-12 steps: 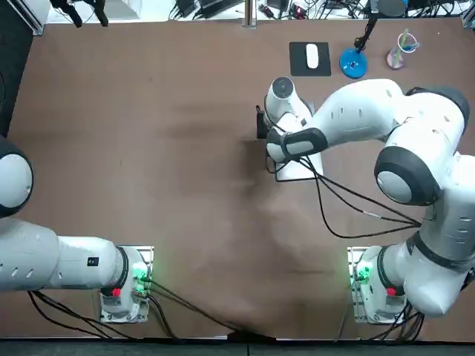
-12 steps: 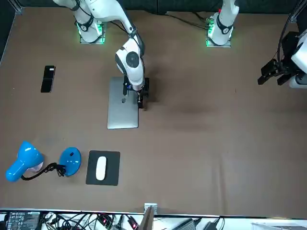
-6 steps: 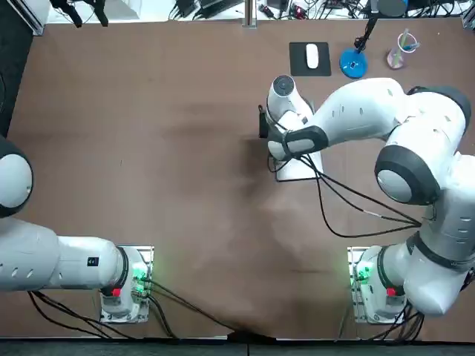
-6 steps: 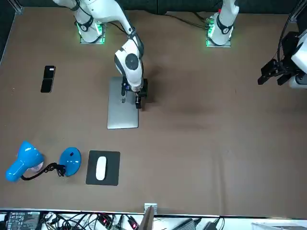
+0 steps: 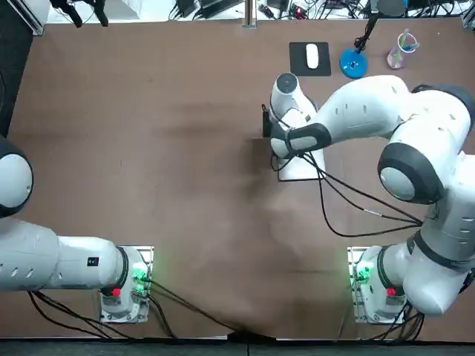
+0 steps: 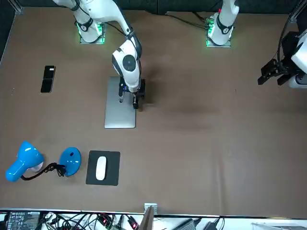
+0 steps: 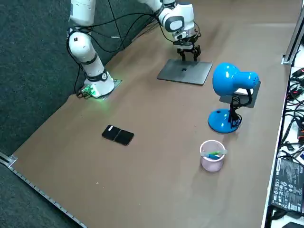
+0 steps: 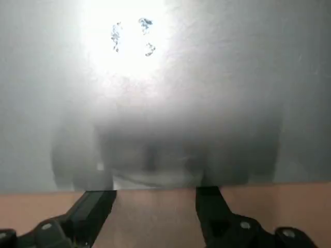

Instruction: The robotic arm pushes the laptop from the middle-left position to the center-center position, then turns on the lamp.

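Note:
The closed silver laptop [image 5: 301, 167] [image 6: 120, 109] [image 7: 185, 72] lies flat on the brown table, right of its middle in the top view. My right gripper [image 5: 266, 127] [image 6: 135, 99] [image 7: 189, 53] is down at the laptop's long edge on the table-centre side. In the wrist view its fingers [image 8: 94, 207] stand apart, open, with their tips at the lid's [image 8: 165, 103] edge and nothing between them. The blue desk lamp [image 5: 353, 63] [image 6: 28, 160] [image 7: 231, 84] stands at the far right corner, beyond the laptop.
A white mouse [image 5: 312, 55] [image 6: 100, 168] rests on a black pad next to the lamp. A pink cup [image 5: 401, 52] [image 7: 212, 156] stands on the lamp's other side. A black phone [image 6: 48, 78] [image 7: 118, 135] lies near the table's right edge.
My right gripper and the laptop have both slid a little toward the robot's own right, away from the table's middle.

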{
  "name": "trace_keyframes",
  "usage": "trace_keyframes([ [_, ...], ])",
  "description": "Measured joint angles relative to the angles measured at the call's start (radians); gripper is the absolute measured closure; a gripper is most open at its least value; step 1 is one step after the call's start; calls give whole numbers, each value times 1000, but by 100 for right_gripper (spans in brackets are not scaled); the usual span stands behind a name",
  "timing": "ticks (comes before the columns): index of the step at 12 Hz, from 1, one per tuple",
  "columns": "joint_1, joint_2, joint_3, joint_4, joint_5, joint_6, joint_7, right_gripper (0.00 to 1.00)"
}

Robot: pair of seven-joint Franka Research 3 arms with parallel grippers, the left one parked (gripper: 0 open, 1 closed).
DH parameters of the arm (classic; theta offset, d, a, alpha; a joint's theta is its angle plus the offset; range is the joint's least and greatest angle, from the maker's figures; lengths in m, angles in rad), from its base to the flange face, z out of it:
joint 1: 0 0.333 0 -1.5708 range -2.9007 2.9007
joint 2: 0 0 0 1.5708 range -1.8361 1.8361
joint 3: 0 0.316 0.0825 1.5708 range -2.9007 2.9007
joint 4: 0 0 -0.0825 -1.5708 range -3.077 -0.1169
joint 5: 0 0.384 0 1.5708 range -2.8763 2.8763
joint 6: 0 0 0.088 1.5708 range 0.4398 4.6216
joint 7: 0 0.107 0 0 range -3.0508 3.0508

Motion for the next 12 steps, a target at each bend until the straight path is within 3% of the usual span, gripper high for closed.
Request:
trace_keyframes([
  [12,-124,-99,-2,-157,0,1,-203,0],
])
